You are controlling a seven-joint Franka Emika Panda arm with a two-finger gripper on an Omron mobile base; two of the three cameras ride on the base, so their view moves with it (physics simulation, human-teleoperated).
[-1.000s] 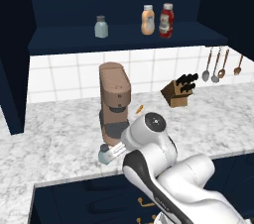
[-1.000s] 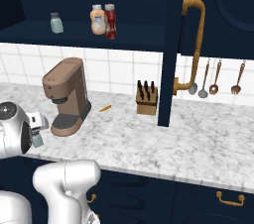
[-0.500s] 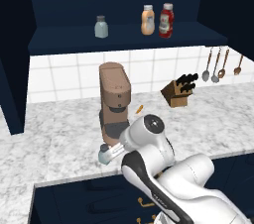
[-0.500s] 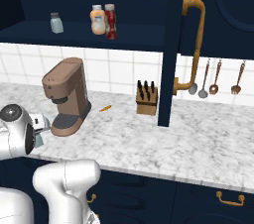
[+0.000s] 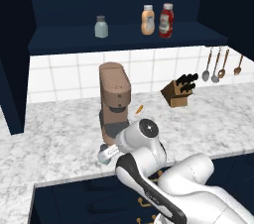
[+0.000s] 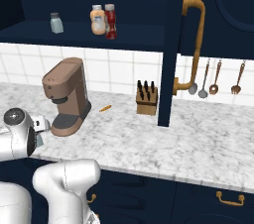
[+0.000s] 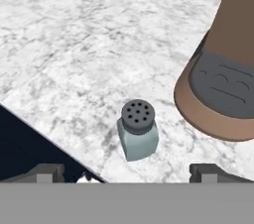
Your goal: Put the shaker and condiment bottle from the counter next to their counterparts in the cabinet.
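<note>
A simulated kitchen with a white-and-grey marbled table (image 5: 59, 134) running across the middle of the left base view, backed by white tiles and topped by a dark navy cabinet (image 5: 119, 0) with one wide shelf. In the hand view, the shaker (image 7: 138, 130), pale grey-blue with a dark perforated cap, stands upright on the table in the lower centre of the frame, close to the table's front edge and just beside the round base of a brown coffee machine (image 7: 225, 84) at the right. The gripper (image 7: 126, 172) sits at the bottom of that frame with its two dark fingertips spread wide apart, one at lower left and one at lower right, the shaker between them but a little beyond, not touched; it holds nothing. In the left base view the white arm rises from the lower right and its hand reaches down at centre, in front of the coffee machine (image 5: 115, 100). On the cabinet shelf at the top of that view stand the matching shaker (image 5: 101, 27) left of centre, and, well apart to its right, an orange-tan sauce bottle (image 5: 148, 20) with the red condiment bottle (image 5: 166, 21) just beside it. A wooden knife block (image 5: 178, 91) stands on the table at right of centre, with hanging utensils (image 5: 218, 65) on the tiled wall at the far right. A small orange object (image 5: 139, 109) lies on the table beside the coffee machine.
</note>
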